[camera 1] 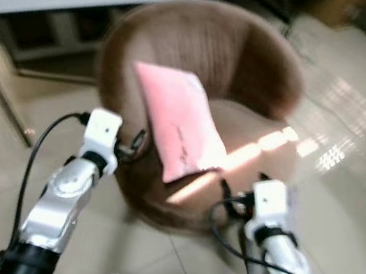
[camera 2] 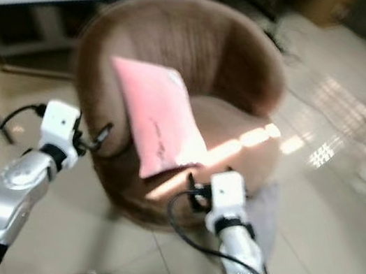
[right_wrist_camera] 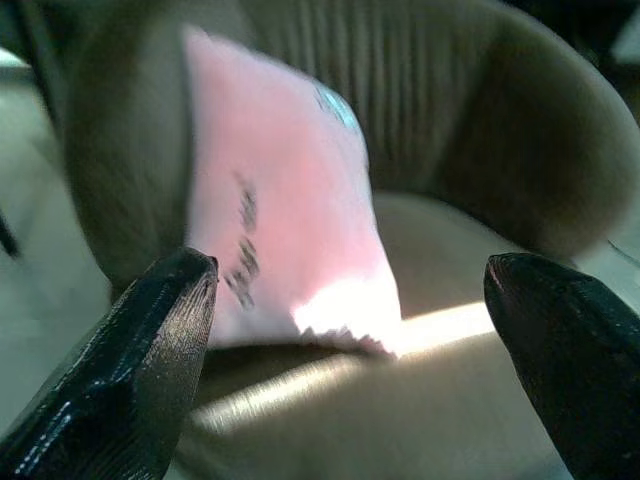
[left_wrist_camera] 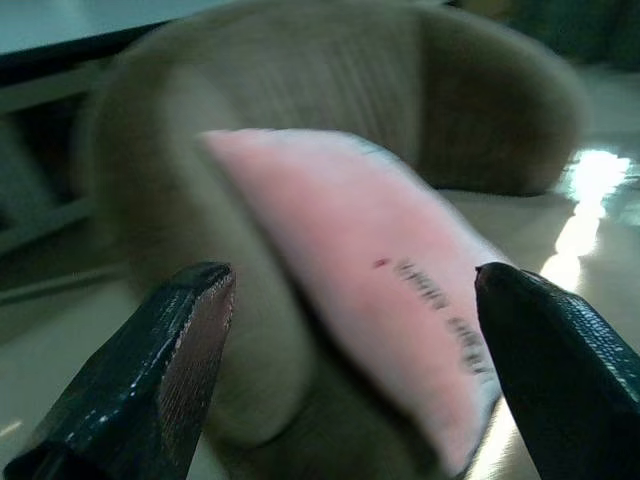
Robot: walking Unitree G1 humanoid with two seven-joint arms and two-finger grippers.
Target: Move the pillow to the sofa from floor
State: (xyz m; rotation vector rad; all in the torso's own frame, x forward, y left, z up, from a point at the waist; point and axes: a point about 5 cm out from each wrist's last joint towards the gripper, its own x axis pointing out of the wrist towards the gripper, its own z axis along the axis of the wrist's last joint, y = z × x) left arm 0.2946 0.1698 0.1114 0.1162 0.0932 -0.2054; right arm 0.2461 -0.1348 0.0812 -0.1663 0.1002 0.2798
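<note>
Item: flat pink fabric pillow with a line of dark print (camera 1: 175, 121), now lying on the round brown upholstered tub chair (camera 1: 252, 64), leaned up against its left armrest with the lower corner reaching the front edge of the seat cushion; it is off the pale tiled floor (camera 1: 337, 228), so you may judge the move essentially done. Handling: expect it to be light, soft and floppy, likely to sag or slide off the armrest if nudged; should you need to reseat it, pinch a corner or the thin lower edge, since the broad face gives the fingers nothing to close on. Left gripper (left_wrist_camera: 350, 370): black fingers spread wide, empty, pillow framed between them but apart. Right gripper (right_wrist_camera: 350, 370): likewise wide apart and empty, aimed at the seat front. Poorly seen: all views are motion-blurred, the print is unreadable, and whether the pillow's back edge rests firmly on the armrest is probably unsettled. The chair's bottom shows between the silver arms.
</note>
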